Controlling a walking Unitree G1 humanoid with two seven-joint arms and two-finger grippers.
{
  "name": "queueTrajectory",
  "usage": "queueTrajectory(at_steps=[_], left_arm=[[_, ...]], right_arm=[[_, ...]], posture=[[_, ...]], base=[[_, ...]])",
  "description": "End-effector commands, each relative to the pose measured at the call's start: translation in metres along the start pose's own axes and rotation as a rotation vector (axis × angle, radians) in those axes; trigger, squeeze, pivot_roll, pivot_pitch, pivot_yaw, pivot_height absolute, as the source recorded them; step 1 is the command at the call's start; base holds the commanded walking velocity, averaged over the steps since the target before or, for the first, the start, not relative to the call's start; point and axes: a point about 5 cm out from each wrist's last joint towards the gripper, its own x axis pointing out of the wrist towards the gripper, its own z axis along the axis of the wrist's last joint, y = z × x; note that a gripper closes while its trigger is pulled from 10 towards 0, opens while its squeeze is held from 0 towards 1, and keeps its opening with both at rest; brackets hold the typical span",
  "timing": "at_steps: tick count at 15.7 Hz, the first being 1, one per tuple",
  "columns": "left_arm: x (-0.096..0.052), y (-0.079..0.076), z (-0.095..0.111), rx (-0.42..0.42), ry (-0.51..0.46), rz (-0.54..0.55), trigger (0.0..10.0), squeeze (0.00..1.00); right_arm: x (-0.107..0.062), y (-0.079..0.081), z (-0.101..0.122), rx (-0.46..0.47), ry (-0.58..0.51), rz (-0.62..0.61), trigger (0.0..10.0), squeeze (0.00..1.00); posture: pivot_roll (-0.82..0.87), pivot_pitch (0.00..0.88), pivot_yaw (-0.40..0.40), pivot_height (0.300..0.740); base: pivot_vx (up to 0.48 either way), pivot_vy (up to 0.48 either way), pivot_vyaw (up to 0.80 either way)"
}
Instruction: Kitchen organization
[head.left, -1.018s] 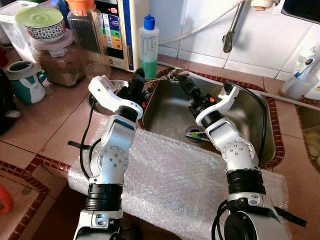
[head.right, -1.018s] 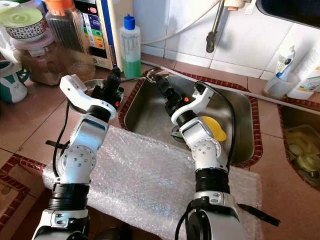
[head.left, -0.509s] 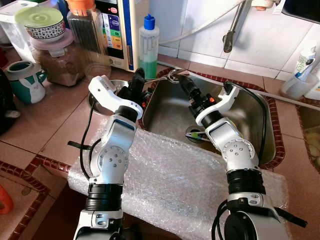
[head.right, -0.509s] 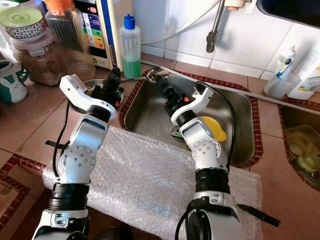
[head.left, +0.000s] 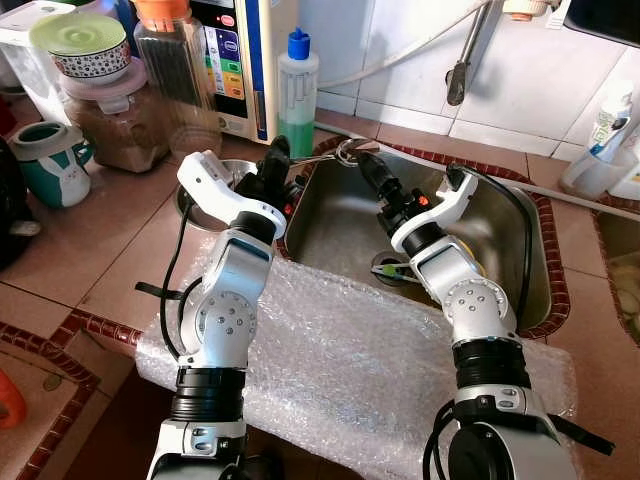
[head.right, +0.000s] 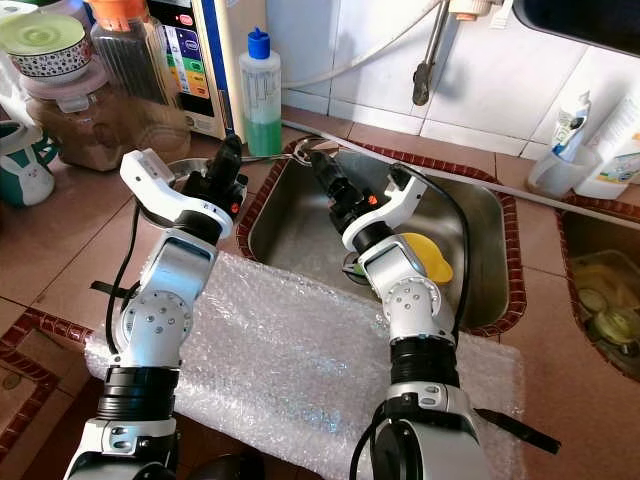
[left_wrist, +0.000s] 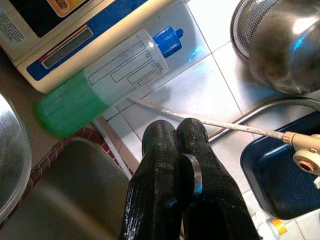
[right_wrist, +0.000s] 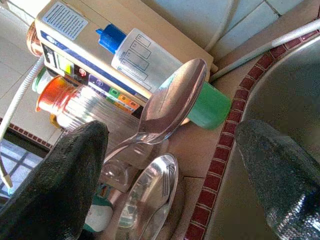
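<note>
My left gripper (head.left: 277, 152) reaches over the counter at the sink's back left corner, its fingers (left_wrist: 165, 150) pressed together on a thin metal handle. From it a steel spoon (head.left: 344, 150) sticks out over the sink rim, and its bowl (right_wrist: 175, 100) appears between the widely spread fingers (right_wrist: 75, 175) of the right gripper. That right gripper (head.left: 364, 166) is open, just short of the spoon bowl, above the back left of the steel sink (head.left: 500, 230). Below the left gripper a steel bowl (head.left: 230, 175) sits on the counter.
A green soap bottle (head.left: 297, 95) stands behind the spoon, beside an appliance, jars and a mug (head.left: 50, 160). The tap (head.left: 465, 60) hangs over the sink. A yellow item (head.right: 425, 255) lies in the basin. Bubble wrap (head.left: 350, 370) covers the counter's front edge.
</note>
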Motion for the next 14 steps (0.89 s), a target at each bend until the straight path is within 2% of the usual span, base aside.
queueTrajectory(at_steps=[1, 11, 12, 13, 14], left_arm=[[0.01, -0.039, -0.011, -0.093, -0.002, -0.108, 1.6, 0.0], [0.01, -0.039, -0.011, -0.093, -0.002, -0.108, 1.6, 0.0], [0.009, -0.039, -0.015, -0.123, 0.035, -0.109, 2.4, 0.0], [-0.003, -0.031, -0.026, 0.064, 0.212, -0.184, 3.6, 0.0], [-0.013, -0.02, -0.031, 0.164, 0.301, -0.197, 3.6, 0.0]], right_arm=[[0.001, 0.001, 0.0, -0.005, 0.0, 0.007, 10.0, 0.0], [0.001, 0.001, 0.0, -0.005, 0.0, 0.007, 10.0, 0.0], [0.002, -0.005, 0.001, -0.02, -0.017, -0.029, 10.0, 0.0], [-0.02, -0.029, 0.015, -0.266, -0.037, -0.23, 10.0, 0.0], [-0.031, -0.035, 0.024, -0.414, -0.044, -0.301, 10.0, 0.0]], posture=[[0.02, 0.125, -0.027, 0.74], [0.02, 0.125, -0.027, 0.74], [0.03, 0.124, -0.009, 0.74], [0.05, 0.048, 0.079, 0.74], [0.05, 0.053, 0.086, 0.74]], base=[[0.0, 0.0, 0.0], [0.0, 0.0, 0.0], [0.0, 0.0, 0.0], [0.0, 0.0, 0.0], [0.0, 0.0, 0.0]])
